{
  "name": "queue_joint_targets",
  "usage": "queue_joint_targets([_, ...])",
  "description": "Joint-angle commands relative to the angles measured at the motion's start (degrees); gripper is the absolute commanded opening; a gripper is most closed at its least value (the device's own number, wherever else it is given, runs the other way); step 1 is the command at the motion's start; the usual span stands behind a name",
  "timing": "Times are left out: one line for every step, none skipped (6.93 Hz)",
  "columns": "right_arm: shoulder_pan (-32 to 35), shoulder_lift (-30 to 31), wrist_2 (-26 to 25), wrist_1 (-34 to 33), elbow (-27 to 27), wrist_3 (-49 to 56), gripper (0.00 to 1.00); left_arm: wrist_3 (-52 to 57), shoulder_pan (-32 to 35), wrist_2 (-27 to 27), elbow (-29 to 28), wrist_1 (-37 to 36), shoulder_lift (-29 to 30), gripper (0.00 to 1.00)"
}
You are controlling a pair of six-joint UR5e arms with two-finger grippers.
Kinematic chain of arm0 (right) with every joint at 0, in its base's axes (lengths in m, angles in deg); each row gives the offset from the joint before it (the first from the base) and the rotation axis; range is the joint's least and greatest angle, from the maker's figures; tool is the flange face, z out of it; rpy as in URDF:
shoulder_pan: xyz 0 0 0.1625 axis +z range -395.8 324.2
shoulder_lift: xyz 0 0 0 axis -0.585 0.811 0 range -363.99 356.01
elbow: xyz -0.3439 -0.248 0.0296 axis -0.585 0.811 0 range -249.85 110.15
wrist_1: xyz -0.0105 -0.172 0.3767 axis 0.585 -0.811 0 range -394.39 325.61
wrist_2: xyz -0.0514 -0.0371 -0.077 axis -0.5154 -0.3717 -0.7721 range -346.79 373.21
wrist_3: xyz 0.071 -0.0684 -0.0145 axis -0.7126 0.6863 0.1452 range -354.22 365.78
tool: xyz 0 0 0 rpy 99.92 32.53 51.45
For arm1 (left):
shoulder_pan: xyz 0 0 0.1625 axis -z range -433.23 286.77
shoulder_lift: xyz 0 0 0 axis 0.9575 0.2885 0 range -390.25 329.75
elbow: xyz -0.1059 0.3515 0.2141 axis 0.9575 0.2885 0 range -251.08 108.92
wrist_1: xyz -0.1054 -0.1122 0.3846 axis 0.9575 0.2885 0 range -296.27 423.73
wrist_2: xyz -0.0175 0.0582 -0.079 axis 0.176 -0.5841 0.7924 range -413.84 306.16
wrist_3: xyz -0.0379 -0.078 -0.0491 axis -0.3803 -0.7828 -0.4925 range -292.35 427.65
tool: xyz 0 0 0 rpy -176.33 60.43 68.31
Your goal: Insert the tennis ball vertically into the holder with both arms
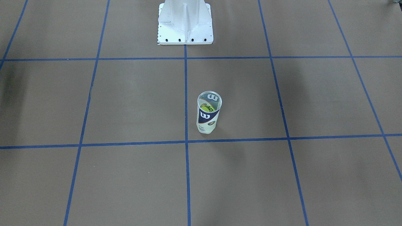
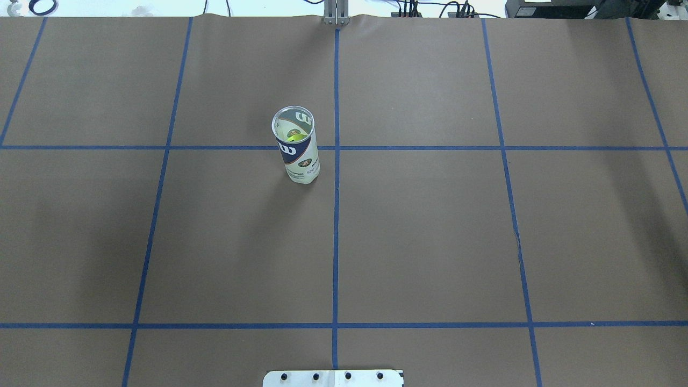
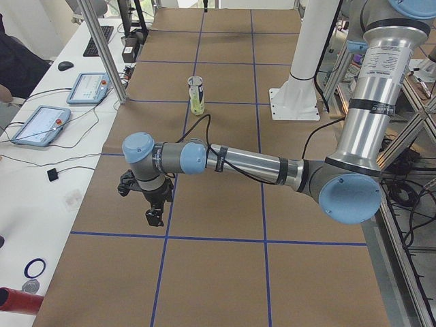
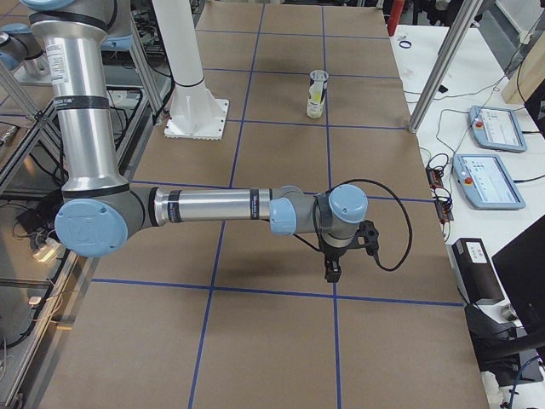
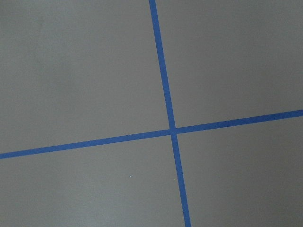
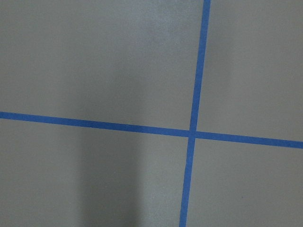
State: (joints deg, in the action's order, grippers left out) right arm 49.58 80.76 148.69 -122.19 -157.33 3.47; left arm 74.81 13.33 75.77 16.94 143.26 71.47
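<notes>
The holder (image 1: 208,113), a clear can with a navy-and-white W label, stands upright near the table's middle; it also shows in the overhead view (image 2: 295,145) and in both side views (image 3: 196,95) (image 4: 317,94). A yellow-green tennis ball (image 2: 293,137) lies inside it, also visible through the open top in the front view (image 1: 206,107). My left gripper (image 3: 154,216) hangs over the table far from the holder, at the table's left end. My right gripper (image 4: 332,271) hangs at the right end. Both show only in side views, so I cannot tell whether they are open or shut.
The white pedestal base (image 1: 185,23) stands behind the holder on the robot's side. Blue tape lines (image 5: 171,130) cross the brown table under both wrists. Tablets (image 3: 39,125) and cables lie on the white side benches.
</notes>
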Motion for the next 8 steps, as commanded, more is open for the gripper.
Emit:
queue_joint_targets([1.6, 2.2, 2.4, 0.0, 0.1, 0.2, 0.99, 1.0, 0.1, 1.5, 0.1, 1.9, -3.7, 1.00])
queue_joint_targets([2.5, 3.0, 3.0, 0.1, -0.1, 0.3, 0.99, 1.0, 0.1, 1.6, 0.0, 5.9, -6.2, 1.00])
queue_joint_targets([2.5, 3.7, 2.9, 0.2, 0.0, 0.4, 0.99, 1.0, 0.1, 1.6, 0.2, 6.6, -7.7, 1.00])
queue_joint_targets([2.5, 3.9, 2.9, 0.3, -0.4, 0.4, 0.99, 1.0, 0.1, 1.6, 0.3, 6.7, -8.0, 1.00])
queue_joint_targets([2.7, 3.9, 2.5, 0.3, -0.5, 0.4, 0.99, 1.0, 0.1, 1.6, 0.4, 6.7, -8.0, 1.00])
queue_joint_targets([3.1, 3.8, 2.3, 0.6, -0.8, 0.4, 0.99, 0.9, 0.1, 1.6, 0.5, 6.9, -8.0, 1.00])
queue_joint_targets([3.4, 4.0, 1.6, 0.7, -3.5, -0.4, 0.99, 0.8, 0.1, 1.6, 0.8, 6.9, -8.0, 1.00])
queue_joint_targets([3.4, 4.2, 0.4, 0.0, -6.0, -0.6, 0.99, 0.6, 0.1, 1.5, 1.0, 6.8, -8.0, 1.00])
